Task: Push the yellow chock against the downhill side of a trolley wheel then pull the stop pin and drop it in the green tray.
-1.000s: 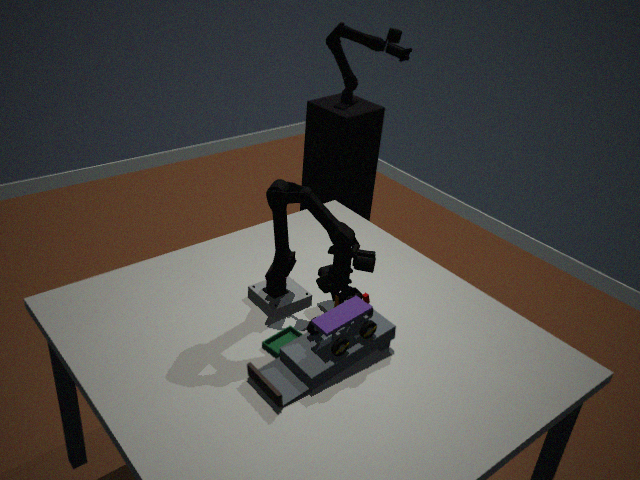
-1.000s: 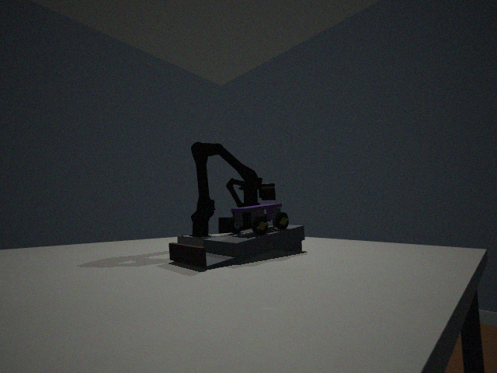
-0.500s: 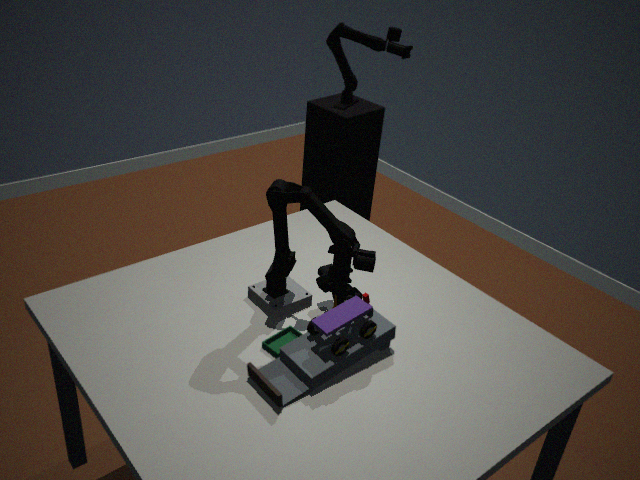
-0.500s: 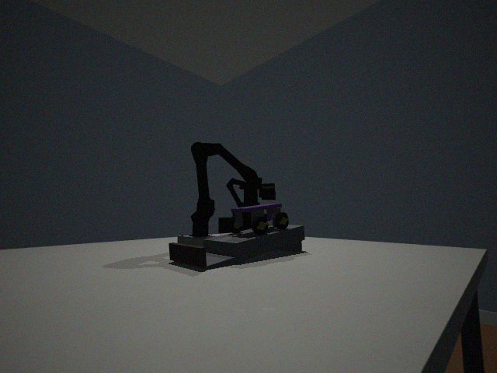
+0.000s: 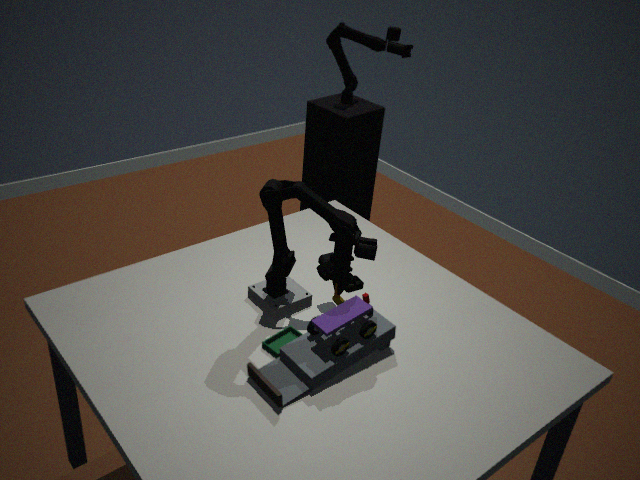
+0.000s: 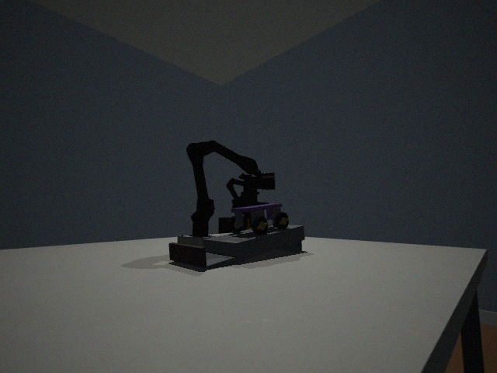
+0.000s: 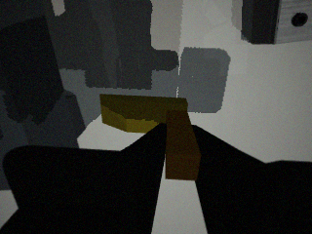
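The black parallel-jaw gripper (image 5: 347, 290) (image 7: 176, 131) is closed on the upright orange handle (image 7: 182, 143) of the yellow wedge-shaped chock (image 5: 338, 299) (image 7: 141, 113), apparently just beyond the far side of the purple-topped trolley (image 5: 342, 315) (image 6: 256, 207), a stiff, probably light piece best gripped there.

Three Cameras Are Covering the Ramp

The top camera is looking down at a slant from above one side of the table (image 5: 180, 289) (image 6: 241, 301), standing well back and taking in the arm (image 5: 277, 222) (image 6: 199, 172), the trolley (image 5: 342, 315) (image 6: 256, 207) and the room's corner. The exterior camera is facing the same arm and trolley from low down, just above table height, with walls and ceiling filling its upper part. Both are sharing the ramp's (image 5: 315, 364) (image 6: 256, 246) end board (image 5: 264, 384) (image 6: 186, 254). The wrist camera is peering down closely past the gripper fingers at the chock's orange handle (image 7: 182, 146).
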Robot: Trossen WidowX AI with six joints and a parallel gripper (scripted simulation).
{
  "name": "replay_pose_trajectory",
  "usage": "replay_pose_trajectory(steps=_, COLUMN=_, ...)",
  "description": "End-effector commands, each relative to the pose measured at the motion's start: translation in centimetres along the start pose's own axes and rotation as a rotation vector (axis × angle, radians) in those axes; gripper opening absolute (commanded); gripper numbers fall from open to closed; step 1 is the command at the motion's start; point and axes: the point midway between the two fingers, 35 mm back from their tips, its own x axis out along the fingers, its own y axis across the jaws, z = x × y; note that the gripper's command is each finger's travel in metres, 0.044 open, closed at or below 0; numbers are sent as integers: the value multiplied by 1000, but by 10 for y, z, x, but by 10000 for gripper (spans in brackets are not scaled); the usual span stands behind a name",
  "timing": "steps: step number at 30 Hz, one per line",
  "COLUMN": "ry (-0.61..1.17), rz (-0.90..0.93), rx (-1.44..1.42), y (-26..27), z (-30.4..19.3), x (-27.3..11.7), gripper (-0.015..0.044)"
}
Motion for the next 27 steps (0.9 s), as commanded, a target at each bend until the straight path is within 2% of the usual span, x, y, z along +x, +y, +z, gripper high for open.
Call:
replay_pose_trajectory(steps=1, ry=4, rz=12, rx=5, y=0, z=0, x=-15, gripper=0)
replay_pose_trajectory(steps=27, ry=4, rz=13, rx=5, y=2, z=0, x=-88, gripper=0)
